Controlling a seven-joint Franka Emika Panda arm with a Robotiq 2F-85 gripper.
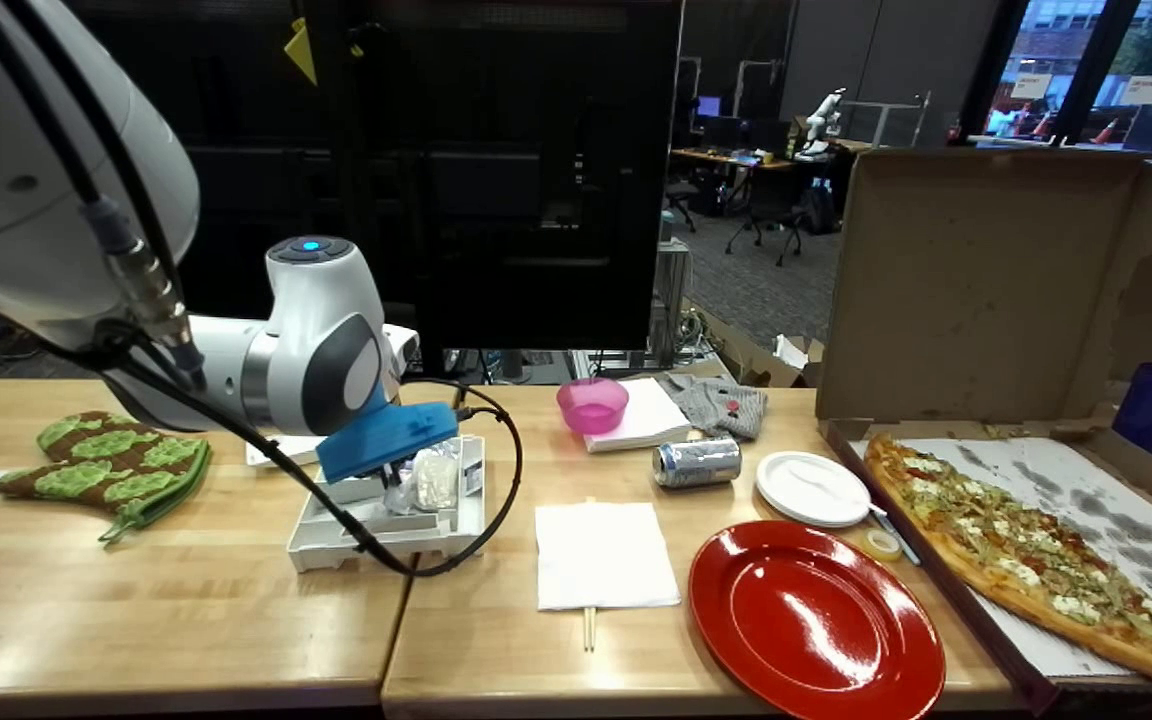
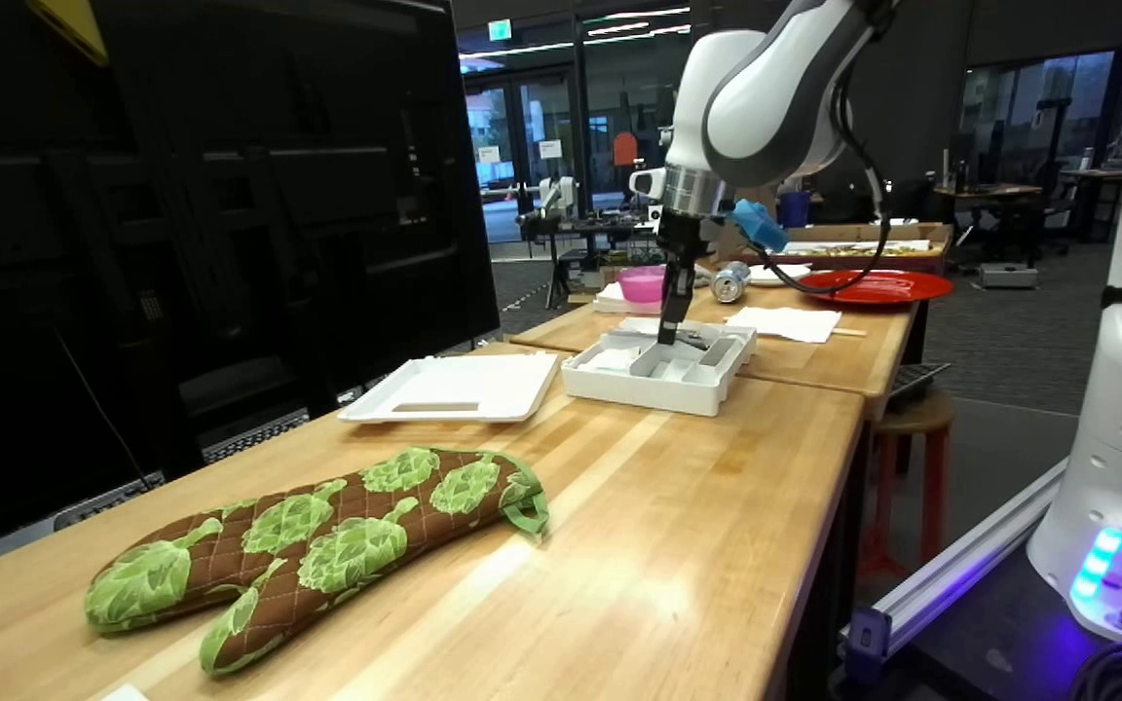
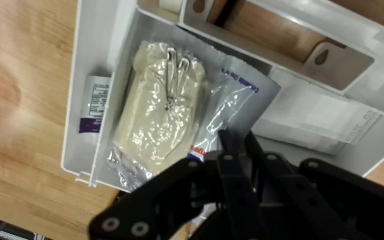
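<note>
Closing on the packet (image 3: 227,103) at its edge, claw (image 3: 238,138) not yet clamped. Pale bundle (image 3: 158,116) inside lies left of claw in wrist view, long axis steep.

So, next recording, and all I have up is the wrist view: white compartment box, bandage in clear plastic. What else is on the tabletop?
Observer: A brown oven mitt with a green artichoke print lies off to one side of the white compartment box; both exterior views show it.
Operator: And on the opposite side?
Observer: In an exterior view, an open pizza box sits there with a long strip of pizza in it.
Operator: Any cabling around the claw?
Observer: Yes. In an exterior view, a black cable hangs in a loop and crosses in front of the white compartment box.
</note>
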